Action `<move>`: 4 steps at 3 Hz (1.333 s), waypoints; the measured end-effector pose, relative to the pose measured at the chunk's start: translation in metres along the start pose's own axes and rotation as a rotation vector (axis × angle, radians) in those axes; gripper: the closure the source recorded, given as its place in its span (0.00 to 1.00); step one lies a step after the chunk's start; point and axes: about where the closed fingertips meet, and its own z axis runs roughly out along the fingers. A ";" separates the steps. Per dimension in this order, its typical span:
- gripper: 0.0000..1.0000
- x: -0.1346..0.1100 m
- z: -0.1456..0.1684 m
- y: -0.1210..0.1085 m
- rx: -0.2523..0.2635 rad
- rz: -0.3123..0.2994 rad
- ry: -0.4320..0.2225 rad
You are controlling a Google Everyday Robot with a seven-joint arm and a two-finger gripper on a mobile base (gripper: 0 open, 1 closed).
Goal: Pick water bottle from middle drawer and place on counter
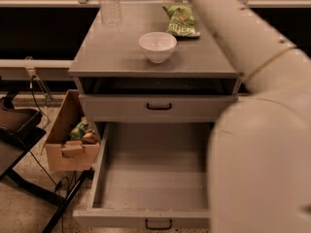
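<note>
The water bottle [110, 8] stands upright at the counter's [121, 52] far left corner, its cap cut off by the top edge of the view. I cannot tell whether it rests on the counter or hangs just above it. My arm [252, 57] sweeps up from the lower right to the top of the view, towards the bottle. My gripper is out of view above the top edge, over the bottle. The middle drawer [155, 178] is pulled fully out and holds nothing.
A white bowl [157, 46] sits mid-counter and a green snack bag [181, 21] lies behind it. The drawer front [159, 108] above the open drawer is shut. A cardboard box [73, 140] of items stands on the floor at left, beside a black stand [19, 130].
</note>
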 end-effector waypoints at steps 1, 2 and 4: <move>1.00 0.083 0.091 -0.042 0.001 0.036 0.169; 1.00 0.081 0.091 -0.040 -0.002 0.036 0.166; 1.00 0.071 0.110 -0.036 0.024 0.031 0.072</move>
